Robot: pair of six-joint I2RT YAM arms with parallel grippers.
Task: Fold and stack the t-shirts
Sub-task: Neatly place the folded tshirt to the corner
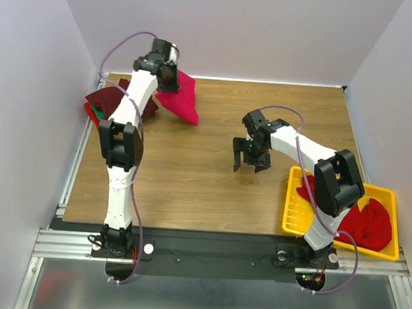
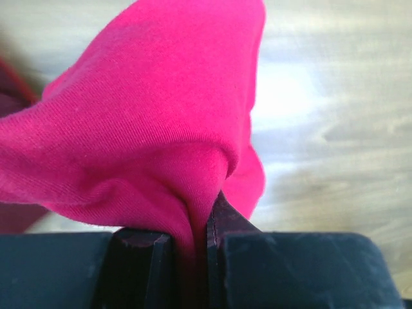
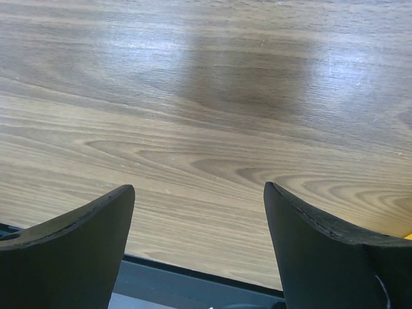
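A crimson t-shirt [image 1: 183, 98] is pinched in the left gripper [image 1: 170, 81] at the upper left of the top view. It is lifted at the grasp and trails down onto the wooden table [image 1: 204, 182], just beside a dark maroon pile [image 1: 115, 98] in the far left corner, where a sliver of green [image 1: 94, 111] is seen. Since the cloth hangs close by the pile, the step in hand is judged to be bringing it onto that pile. For that, the pinch should be kept firm and the shirt carried over the pile before it is let go. The right gripper [image 1: 251, 161] is well apart from it at centre right. The left wrist view alone shows the grip itself: a fold of shirt [image 2: 141, 116] is squeezed between the closed fingers [image 2: 141, 254], with nothing slack. The right wrist view alone confirms that its fingers [image 3: 84, 232] are spread wide over bare wood [image 3: 206, 96], holding nothing. The top view best shows the yellow tray [image 1: 340, 251] at the lower right, where more red shirts [image 1: 368, 224] lie heaped and unfolded.
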